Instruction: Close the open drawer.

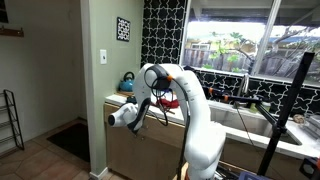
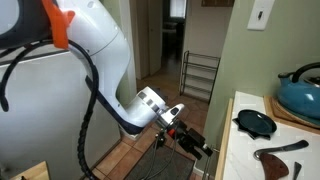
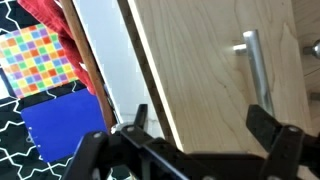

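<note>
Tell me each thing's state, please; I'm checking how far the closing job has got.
drawer: open, cloths visible outside it.
gripper: open, holding nothing.
kettle: upright on the counter.
pan: lying flat on the counter.

White arm [image 1: 195, 105] with orange band, black gripper [image 3: 200, 112]; teal kettle [image 2: 300, 92]. Wall tile [image 1: 162, 30] black with white lattice pattern. Checkered multicolour cloth [image 3: 35, 65], blue cloth [image 3: 60, 125], tan wood panel [image 3: 215, 60].

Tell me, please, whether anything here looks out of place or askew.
Only the drawer: in the wrist view it stands open, with colourful cloths showing outside it. The claw is open, holding nothing. Nothing looks spilled or damaged.
</note>
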Controlling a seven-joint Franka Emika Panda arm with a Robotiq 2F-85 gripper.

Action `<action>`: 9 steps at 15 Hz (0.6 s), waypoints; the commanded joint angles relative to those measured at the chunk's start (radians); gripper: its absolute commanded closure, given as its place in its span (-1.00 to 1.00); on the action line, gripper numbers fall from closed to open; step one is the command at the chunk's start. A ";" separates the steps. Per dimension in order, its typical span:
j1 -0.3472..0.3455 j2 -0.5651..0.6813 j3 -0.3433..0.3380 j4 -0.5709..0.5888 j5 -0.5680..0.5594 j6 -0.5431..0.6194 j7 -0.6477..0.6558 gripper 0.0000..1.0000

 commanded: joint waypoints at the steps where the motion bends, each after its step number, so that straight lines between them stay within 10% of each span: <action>1: 0.008 -0.086 0.035 -0.048 0.098 -0.060 0.005 -1.00; 9: 0.035 -0.201 0.068 -0.066 0.393 -0.153 0.052 -1.00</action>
